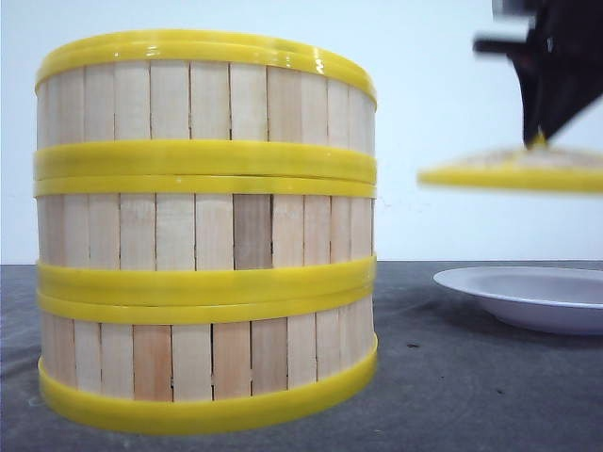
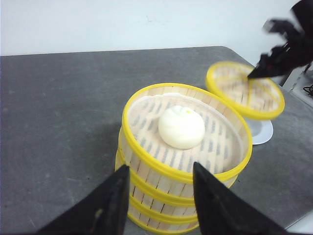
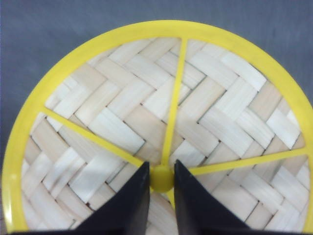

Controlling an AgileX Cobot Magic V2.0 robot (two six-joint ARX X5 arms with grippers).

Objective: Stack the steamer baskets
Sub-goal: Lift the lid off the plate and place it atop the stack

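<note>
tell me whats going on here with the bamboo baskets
Three round steamer baskets with wooden slat walls and yellow rims already stand stacked on the dark table. A white steamed bun lies in the open top one. The right gripper is shut on the yellow knob of the flat woven lid, holding it in the air above a white plate. The left gripper is open beside the stack, holding nothing.

Steamer baskets pale wood slats, yellow rims, white bun inside, lid beside baskets herringbone weave, yellow rim, white plate, dark grey table
</note>
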